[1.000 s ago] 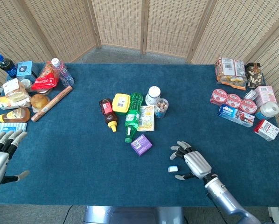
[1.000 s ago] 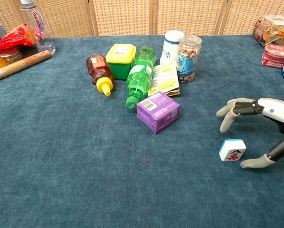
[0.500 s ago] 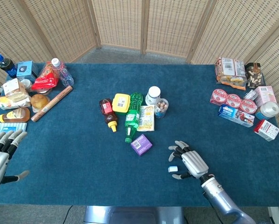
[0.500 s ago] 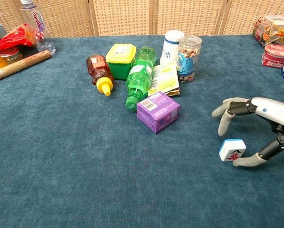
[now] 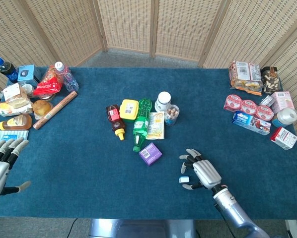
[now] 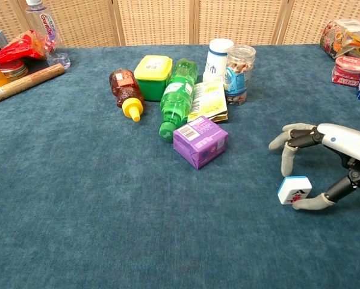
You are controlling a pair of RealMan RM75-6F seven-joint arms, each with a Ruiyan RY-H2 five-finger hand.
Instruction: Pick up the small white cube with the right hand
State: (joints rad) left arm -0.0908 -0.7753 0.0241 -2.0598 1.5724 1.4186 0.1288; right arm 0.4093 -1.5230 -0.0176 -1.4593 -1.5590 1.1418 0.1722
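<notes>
The right hand arched over the small white cube near the front edge of the blue table, its fingers spread and curled downward beside the cube and its thumb tip touching the cube's lower right edge; the cube remained on the cloth, not gripped. In the head view, the same right hand lay just right of the cube. The cube's upper face was edged in blue and its front bore a red mark. A purple box stood well to the cube's left, in front of a lying green bottle. The left hand, fingers apart and holding nothing, hovered over the table's far left edge.
</notes>
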